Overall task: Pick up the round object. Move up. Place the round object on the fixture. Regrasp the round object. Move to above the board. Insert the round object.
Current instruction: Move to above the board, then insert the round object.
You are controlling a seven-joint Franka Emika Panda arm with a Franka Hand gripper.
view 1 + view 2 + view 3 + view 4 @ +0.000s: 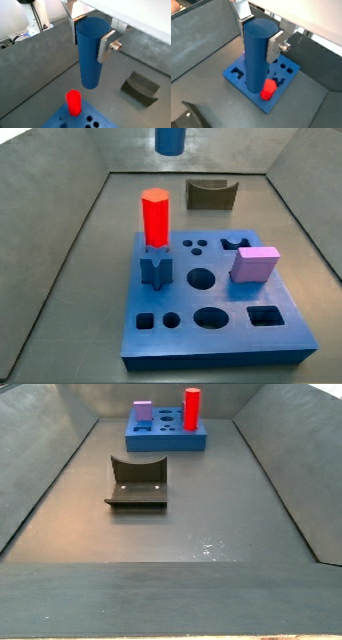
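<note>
No readable writing anywhere. Round object [89,50], a smooth dark blue cylinder, hangs upright in the air, clamped near its top by the gripper [91,34] between flat silver fingers [107,46], high above the board [254,82]. Board is thick blue, with shaped holes; red hex peg [155,218] stands at its 11 o'clock, pink cube [255,265] at 2. Dark fixture [138,482] sits apart on the grey floor.

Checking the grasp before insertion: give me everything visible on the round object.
The round object is a long, smooth dark blue cylinder with a flat round top, looking like matte plastic. It hangs upright in the air, clamped near its upper end between the silver fingers of the gripper. It touches nothing else. In a wrist view it hangs over the board; in a side view only its lower end shows.
</note>
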